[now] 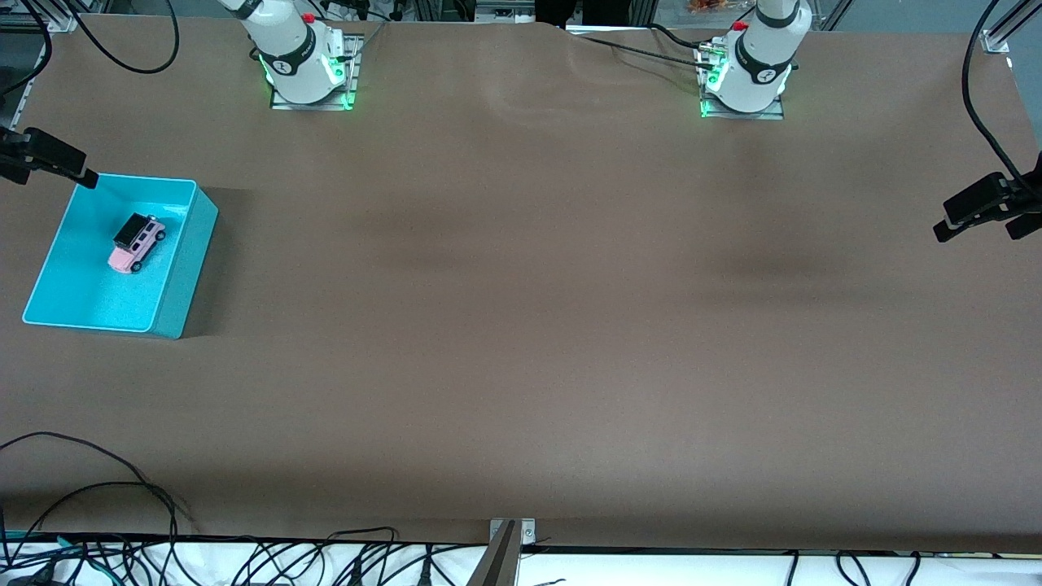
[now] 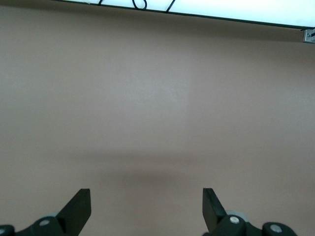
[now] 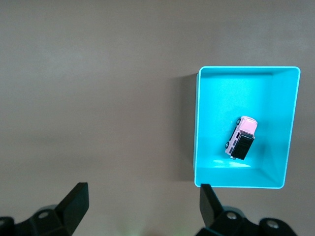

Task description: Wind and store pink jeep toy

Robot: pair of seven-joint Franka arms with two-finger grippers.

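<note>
The pink jeep toy (image 1: 136, 242) lay inside the turquoise bin (image 1: 184, 273), resting on the bin floor on its wheels. Its black roof end pointed toward the robots' bases, and its pale pink hood pointed toward the front camera. The toy sat clear of all four bin walls. The bin stood on the brown tabletop (image 1: 521, 325) at the right arm's end, with one long wall running alongside the open middle of the tabletop.

The right hand (image 3: 142, 204) was raised above the tabletop, its fingers (image 3: 75, 199) spread wide with nothing between them. In the right wrist view, the bin and the toy appeared below and off to one side of the hand, not between the fingers.

The left hand (image 2: 146, 206) was also raised, over bare tabletop at the left arm's end. Its fingers (image 2: 78, 204) were spread wide and held nothing. Both arms waited with their bases and grippers visible in the front view.

Black cables (image 1: 98, 521) lay along the tabletop edge nearest the front camera.
</note>
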